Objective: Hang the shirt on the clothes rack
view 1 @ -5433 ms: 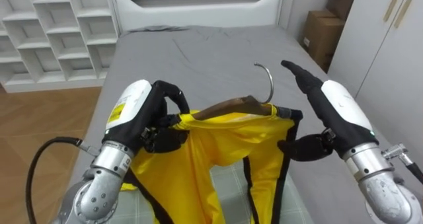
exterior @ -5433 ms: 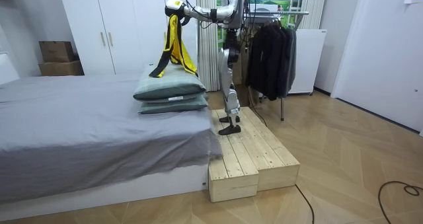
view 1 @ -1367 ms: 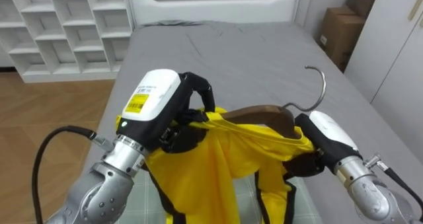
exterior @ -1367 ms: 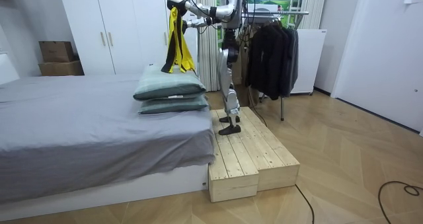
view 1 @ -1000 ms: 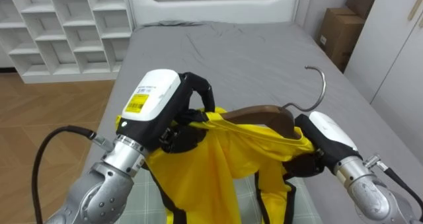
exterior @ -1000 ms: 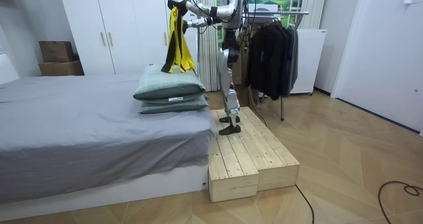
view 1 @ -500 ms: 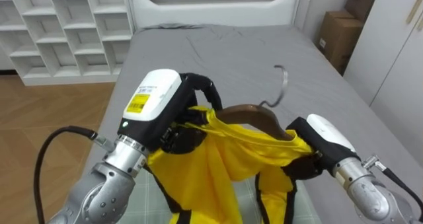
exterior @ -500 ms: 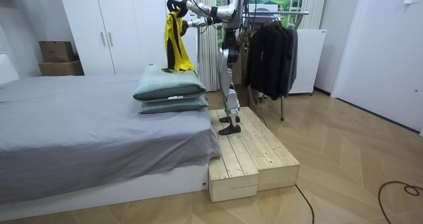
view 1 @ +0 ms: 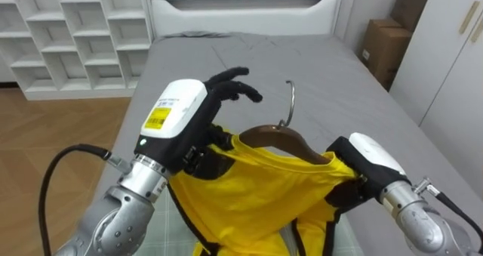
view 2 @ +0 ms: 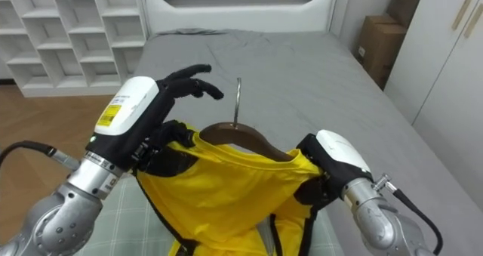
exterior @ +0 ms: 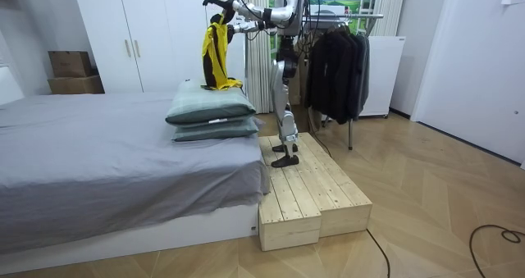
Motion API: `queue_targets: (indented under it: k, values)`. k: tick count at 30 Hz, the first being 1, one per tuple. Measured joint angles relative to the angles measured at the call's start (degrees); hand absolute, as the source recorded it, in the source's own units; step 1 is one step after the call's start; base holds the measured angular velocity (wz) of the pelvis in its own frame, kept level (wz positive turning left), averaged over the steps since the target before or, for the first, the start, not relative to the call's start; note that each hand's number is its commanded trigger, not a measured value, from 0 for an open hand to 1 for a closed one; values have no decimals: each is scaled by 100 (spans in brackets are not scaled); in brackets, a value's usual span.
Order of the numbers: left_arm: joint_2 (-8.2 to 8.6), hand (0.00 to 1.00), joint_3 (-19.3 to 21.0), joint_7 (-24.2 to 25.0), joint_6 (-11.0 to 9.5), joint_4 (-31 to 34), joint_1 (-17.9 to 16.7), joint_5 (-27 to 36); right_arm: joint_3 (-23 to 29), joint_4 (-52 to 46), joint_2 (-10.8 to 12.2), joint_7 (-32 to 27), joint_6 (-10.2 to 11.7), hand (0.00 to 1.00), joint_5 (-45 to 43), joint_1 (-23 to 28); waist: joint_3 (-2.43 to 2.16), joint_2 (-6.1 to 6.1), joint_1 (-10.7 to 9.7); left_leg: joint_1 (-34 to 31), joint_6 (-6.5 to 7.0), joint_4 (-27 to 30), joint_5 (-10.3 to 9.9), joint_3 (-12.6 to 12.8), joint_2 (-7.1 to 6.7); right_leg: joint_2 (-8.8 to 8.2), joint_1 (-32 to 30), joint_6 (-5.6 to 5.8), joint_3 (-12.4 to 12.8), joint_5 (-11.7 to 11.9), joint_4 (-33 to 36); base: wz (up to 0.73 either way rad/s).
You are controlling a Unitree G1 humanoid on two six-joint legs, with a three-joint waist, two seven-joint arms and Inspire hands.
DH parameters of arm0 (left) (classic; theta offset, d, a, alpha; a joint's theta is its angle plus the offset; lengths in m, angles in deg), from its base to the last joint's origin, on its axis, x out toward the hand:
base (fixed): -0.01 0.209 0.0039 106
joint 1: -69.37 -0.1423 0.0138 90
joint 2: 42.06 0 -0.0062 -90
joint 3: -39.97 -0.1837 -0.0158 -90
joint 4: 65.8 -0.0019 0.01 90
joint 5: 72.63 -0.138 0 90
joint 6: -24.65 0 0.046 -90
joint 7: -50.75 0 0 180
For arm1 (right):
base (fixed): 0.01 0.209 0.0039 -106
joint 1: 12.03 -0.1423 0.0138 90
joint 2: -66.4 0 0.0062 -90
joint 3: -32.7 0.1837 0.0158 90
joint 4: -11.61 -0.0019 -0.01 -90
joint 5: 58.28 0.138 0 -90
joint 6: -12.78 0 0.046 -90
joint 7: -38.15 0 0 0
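A white shelf unit [view 1: 68,29] stands at the far left, beside the grey bed [view 1: 332,82] that stretches away towards its white headboard [view 1: 241,10]. The left hand [view 1: 181,116] is raised over the bed. Its fingers [view 1: 235,81] are half open and partly bent, pointing up and to the right, and are curled round nothing. The left shoulder of the yellow garment [view 1: 256,195] lies bunched against the underside of this hand.

The garment, yellow with dark trim, is draped over a brown wooden hanger [view 1: 273,135]. The hanger is held in the air between the two hands and tilts down to the right. Its metal hook [view 1: 290,97] stands up just right of the half-open fingers and does not touch them.

At the garment's right shoulder is the right hand [view 1: 367,159], with its fingers closed round the cloth at that end of the hanger. Further right, a cardboard box [view 1: 381,48] sits against the wall next to a white wardrobe [view 1: 453,67].

In the room view, from its left: the bed carries two stacked grey-green pillows [exterior: 212,114]. The garment hangs straight above them from the raised hands, and its lower end reaches down to the top pillow. I cannot tell whether it touches the pillow. The robot stands upright on a wooden platform [exterior: 308,196] at the bed's side, facing the bed. Behind it is a clothes rack [exterior: 340,65] hung with dark clothes.
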Motion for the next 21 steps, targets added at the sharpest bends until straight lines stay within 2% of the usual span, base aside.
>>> queue_targets:
  k: [8,21]
  values:
    - [-2,0,0,0,-2,-15,2,116,0,0,0,0,0,100,6,0,1,0,1,0,0,0,0,0,0,-2,4,0,1,0,-4,0]
    - [-12,0,5,0,3,-195,-3,677,3,9,-23,0,-3,100,165,0,3,-49,-16,-15,0,-13,0,13,3,-31,-26,0,4,0,-6,0]
